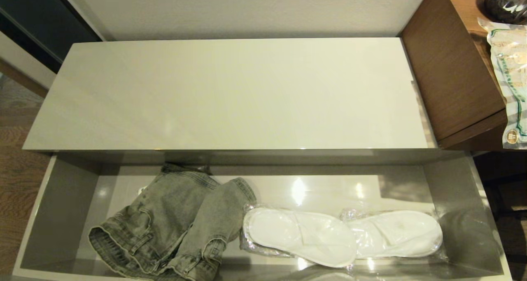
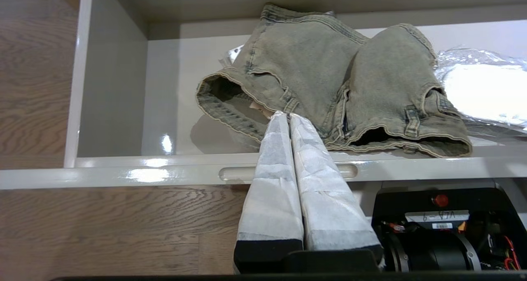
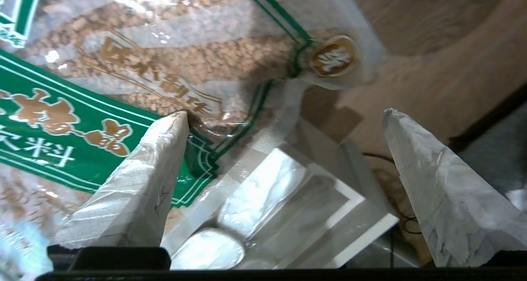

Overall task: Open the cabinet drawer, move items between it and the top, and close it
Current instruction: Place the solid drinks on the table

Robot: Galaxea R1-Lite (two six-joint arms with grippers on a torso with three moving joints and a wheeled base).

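The cabinet drawer (image 1: 61, 215) stands pulled right out below the top (image 1: 230, 96), which is why its whole floor can be seen from above, and the top itself carries nothing that I can see. In the drawer the jeans (image 1: 173, 227) lie crumpled toward the robot's left end, with the wrapped slippers (image 1: 341, 235) just beside them on the right, their plastic touching the denim. The left gripper (image 2: 287, 115) is outside the drawer, in front of its glossy front rail, with its padded fingers pressed together and holding nothing; from the left wrist view the tips point over one of the oblong notches (image 2: 234, 173) toward the jeans' waistband, so I take it as parked there, or lined up for a reach at the denim. The right gripper (image 3: 286, 116) is off to the right by the brown desk (image 1: 448, 67), where the clear packet (image 1: 510, 79) of brown grain with green-and-white labels lies with one edge overhanging the desk's near edge. Its fingers (image 3: 160, 149) are spread wide, one tip touching or nearly touching the packet's film, the other clear of it on the far side of the corner. That spread looks chosen to take in the overhanging corner, which offers an edge that a flat-lying bag would not. Neither gripper shows in the head view.
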